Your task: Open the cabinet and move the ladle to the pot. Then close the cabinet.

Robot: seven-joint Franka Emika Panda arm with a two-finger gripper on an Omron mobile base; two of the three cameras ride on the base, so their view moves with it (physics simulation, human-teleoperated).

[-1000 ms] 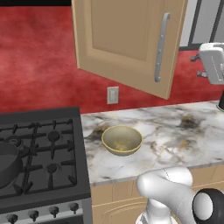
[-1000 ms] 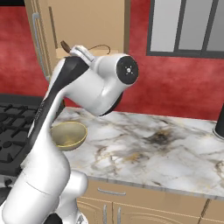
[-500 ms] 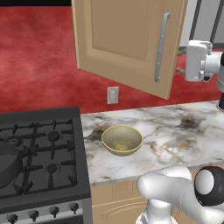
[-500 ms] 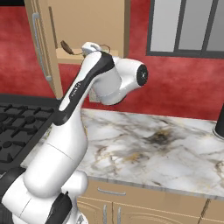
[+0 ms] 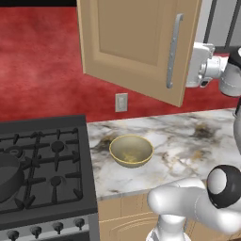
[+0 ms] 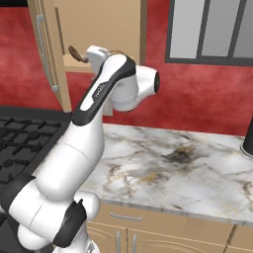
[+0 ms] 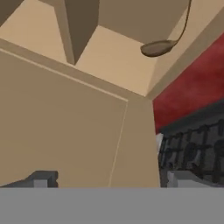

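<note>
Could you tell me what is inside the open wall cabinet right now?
The ladle lies on the cabinet shelf, scoop end toward the hand camera. Much of the rest of the interior is in view and looks empty.

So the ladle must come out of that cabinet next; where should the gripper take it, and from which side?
Probably the thin curved handle of the ladle, not the scoop lying on the shelf. Come in through the cabinet's open front, since walls enclose its other sides.

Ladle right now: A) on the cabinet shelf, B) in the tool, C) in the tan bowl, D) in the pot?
A. In the hand view the ladle lies on the shelf inside the open cabinet, apart from the tool; the right base view shows its dark end on that shelf.
</note>
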